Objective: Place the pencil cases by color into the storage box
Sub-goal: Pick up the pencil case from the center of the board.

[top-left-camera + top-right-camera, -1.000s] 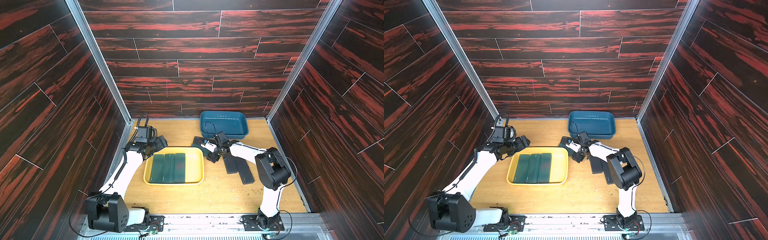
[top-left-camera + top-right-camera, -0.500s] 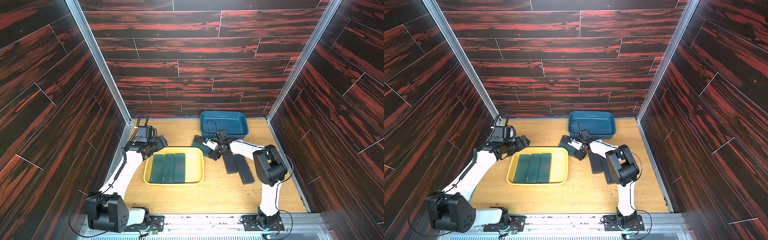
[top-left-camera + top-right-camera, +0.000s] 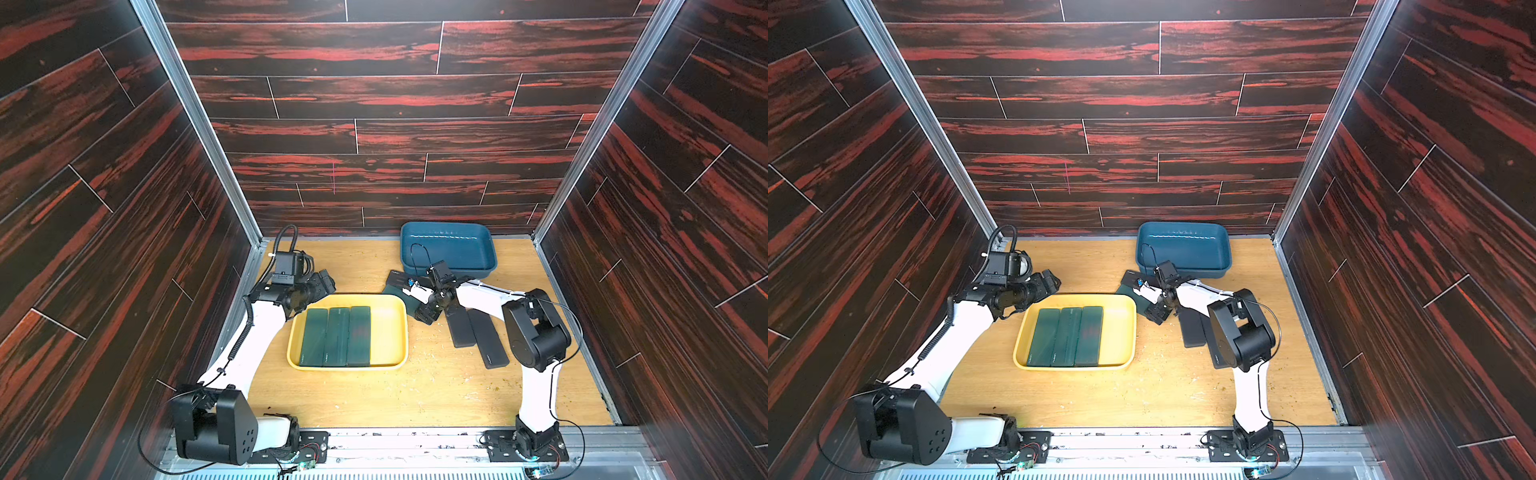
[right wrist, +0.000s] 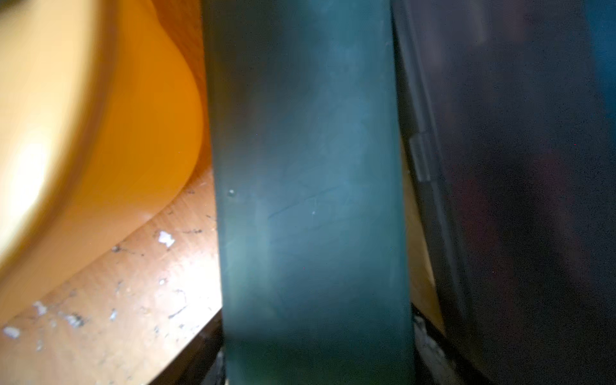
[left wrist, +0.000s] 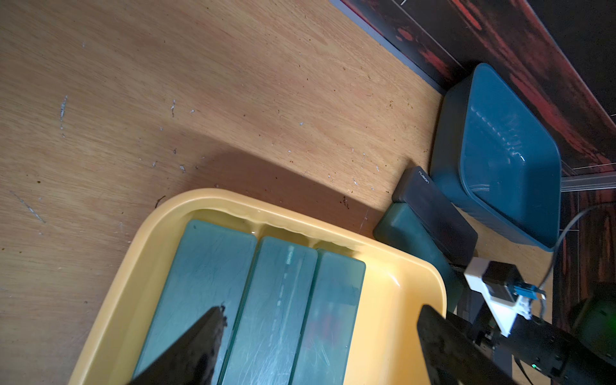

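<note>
Three flat dark green pencil cases (image 3: pixel 337 336) lie side by side, long edges touching, in your shallow yellow plastic tray (image 3: pixel 387 332) near the middle of the wooden counter (image 3: pixel 374 399). Your left pincer (image 5: pixel 320 313) hovers over the tray's far left corner with its black fingers (image 5: pixel 200 346) spread wide and nothing between them.

Your right pincer (image 3: pixel 424 312) sits low, just beside the tray's far right corner. In the right wrist view its dark tips sit at both long edges of a fourth dark green pencil case (image 4: pixel 310 200), still open across that case's width. You cannot tell whether the case is off the counter.

In the left wrist view a flat black pencil case with a pale logo (image 5: pixel 433 216) lies beside that green one. Its logo end is just beside the deep blue plastic tub (image 3: pixel 449 249), which stands against the back wall on the right side. Two more black pencil cases (image 3: pixel 488 345) lie close side by side on the counter, between the yellow tray and the right arm's elbow.
</note>
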`<state>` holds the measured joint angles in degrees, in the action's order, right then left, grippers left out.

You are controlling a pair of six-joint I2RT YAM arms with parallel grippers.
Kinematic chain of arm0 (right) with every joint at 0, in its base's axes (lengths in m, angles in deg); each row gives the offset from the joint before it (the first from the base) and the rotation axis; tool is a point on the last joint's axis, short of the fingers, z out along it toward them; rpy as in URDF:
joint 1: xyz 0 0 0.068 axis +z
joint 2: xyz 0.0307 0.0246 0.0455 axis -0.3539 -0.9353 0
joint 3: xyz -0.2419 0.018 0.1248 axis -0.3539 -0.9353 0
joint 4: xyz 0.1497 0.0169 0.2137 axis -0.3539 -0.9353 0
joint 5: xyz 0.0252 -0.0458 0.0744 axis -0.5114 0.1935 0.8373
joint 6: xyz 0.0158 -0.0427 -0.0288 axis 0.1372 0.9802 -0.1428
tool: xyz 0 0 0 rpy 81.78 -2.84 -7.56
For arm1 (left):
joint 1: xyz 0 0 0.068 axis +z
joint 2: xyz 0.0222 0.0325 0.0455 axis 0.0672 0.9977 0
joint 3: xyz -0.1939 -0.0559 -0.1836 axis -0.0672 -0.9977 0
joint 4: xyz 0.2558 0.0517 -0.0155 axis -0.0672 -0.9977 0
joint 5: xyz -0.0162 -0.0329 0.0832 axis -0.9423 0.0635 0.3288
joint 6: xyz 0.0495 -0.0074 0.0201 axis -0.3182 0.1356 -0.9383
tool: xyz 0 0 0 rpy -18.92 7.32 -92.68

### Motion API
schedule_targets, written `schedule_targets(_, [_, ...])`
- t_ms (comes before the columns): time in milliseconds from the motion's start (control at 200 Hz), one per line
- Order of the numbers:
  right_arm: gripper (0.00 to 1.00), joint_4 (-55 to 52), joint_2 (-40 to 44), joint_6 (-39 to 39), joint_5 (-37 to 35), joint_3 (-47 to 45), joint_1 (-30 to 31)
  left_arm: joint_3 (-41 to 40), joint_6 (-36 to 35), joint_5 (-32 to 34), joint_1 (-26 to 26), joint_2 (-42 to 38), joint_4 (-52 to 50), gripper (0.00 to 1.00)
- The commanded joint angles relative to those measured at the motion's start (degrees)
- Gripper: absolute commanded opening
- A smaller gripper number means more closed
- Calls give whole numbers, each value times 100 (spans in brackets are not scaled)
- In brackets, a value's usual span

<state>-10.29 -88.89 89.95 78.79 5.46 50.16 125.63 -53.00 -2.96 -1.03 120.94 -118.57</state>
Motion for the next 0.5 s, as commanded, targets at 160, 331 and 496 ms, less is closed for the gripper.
schedule_targets(160, [71, -634, -690, -122, -84, 567, 39, 40, 16, -9, 5, 48, 42, 92])
schedule_targets(331, [64, -650, -685, -152, -96, 566, 45, 31, 1, 16, 9, 20, 24, 92])
schedule_targets(496, [56, -593, -415, -159, -48, 448, 25, 60, 16, 23, 5, 0, -2, 92])
